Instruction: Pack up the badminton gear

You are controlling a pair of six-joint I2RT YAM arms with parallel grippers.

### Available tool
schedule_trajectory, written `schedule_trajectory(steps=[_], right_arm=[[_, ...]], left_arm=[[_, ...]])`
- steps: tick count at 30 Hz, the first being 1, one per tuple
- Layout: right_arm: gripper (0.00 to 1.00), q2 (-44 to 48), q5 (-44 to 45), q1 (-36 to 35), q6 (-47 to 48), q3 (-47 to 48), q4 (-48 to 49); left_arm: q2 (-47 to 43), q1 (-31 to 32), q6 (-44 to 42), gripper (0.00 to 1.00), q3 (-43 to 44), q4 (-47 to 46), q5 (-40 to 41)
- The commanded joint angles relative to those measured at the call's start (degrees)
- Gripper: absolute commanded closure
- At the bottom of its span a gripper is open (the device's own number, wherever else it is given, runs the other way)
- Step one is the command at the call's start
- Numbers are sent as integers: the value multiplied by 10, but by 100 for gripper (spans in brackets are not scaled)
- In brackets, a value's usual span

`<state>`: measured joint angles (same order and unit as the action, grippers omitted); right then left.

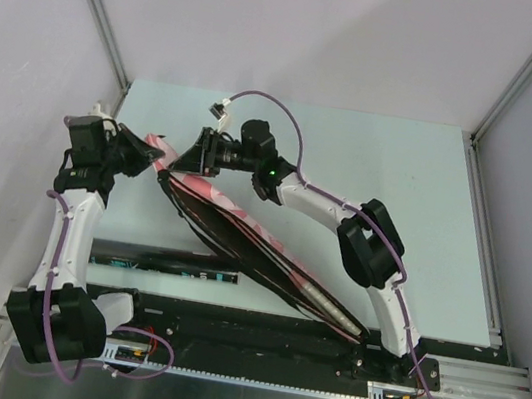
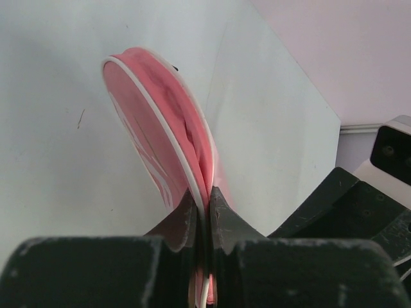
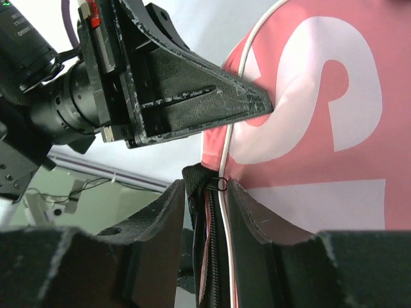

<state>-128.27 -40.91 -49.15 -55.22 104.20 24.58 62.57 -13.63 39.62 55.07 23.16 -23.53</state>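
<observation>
Bag: pink racket-shaped cloth bag (image 1: 241, 231), slanting across the desk (image 1: 401, 180).
Left claw (image 2: 204, 192): pinching the bag tight.
Right claw (image 3: 207, 186): around the black zip (image 3: 204, 256); grip unclear.
Tip: hold steady, slide zip slowly.

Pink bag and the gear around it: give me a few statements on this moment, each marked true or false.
1. The left fingers pinch the pink bag by its rim. True.
2. The bag lies flat with nothing touching it. False: both sets of fingers are at its head end, which is up on edge.
3. The bag's black zipper passes between the right fingers. True.
4. The long black tube lies along the far edge. False: it lies at the table's near edge, on the left.
</observation>
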Motion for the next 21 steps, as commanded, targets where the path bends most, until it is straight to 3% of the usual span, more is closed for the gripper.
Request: schedule_trajectory(steps=[1, 7, 10, 15, 21], right_arm=[[62, -12, 74, -16, 79, 20, -148], [64, -15, 21, -23, 105, 16, -97], [59, 2, 37, -24, 214, -1, -107], [61, 31, 64, -17, 360, -5, -157], [63, 81, 3, 5, 480, -56, -120]], left_arm=[[-47, 11, 21, 100, 19, -99, -88], [-45, 11, 24, 100, 19, -104, -96], [-42, 11, 20, 100, 21, -103, -102], [-38, 11, 2, 100, 18, -103, -117], [-23, 11, -39, 100, 14, -102, -153]])
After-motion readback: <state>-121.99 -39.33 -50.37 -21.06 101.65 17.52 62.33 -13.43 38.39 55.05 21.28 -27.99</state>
